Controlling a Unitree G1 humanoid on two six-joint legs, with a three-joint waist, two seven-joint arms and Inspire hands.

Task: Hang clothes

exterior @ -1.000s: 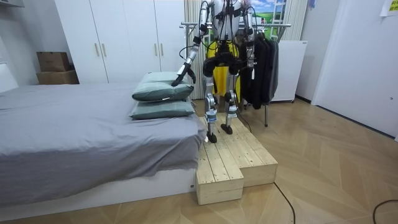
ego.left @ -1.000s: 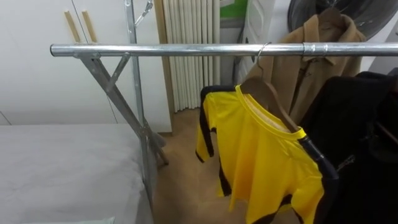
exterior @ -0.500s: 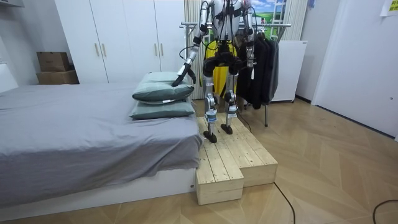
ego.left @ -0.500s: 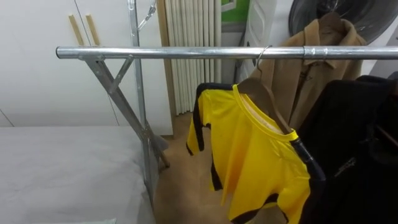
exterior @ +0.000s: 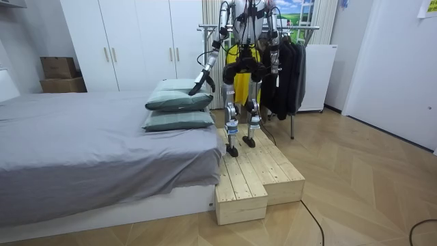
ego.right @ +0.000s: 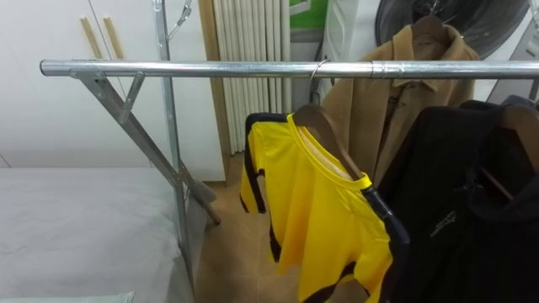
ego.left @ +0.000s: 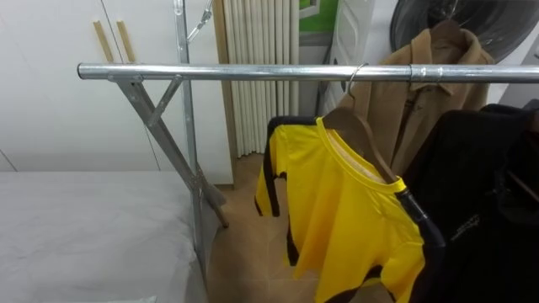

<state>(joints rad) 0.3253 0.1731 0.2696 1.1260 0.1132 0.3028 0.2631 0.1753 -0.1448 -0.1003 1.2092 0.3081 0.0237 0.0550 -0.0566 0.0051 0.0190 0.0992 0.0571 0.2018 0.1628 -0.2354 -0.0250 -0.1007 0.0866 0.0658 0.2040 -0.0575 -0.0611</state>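
Pretty clearly a bedroom at home: big bed (exterior: 102,150), stacked pillows (exterior: 179,102), white wardrobes (exterior: 130,41), plus a clothes rail (ego.left: 253,72).

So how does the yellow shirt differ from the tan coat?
The yellow shirt hangs from the front rail on a wooden hanger; the tan coat hangs farther back, behind that rail. The shirt is bright with black trim; the coat is plain tan. Both are on hangers.

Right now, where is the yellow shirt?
The yellow shirt hangs right of centre in the left eye view, on a wooden hanger over the metal rail, beside the black garment and in front of the tan coat.
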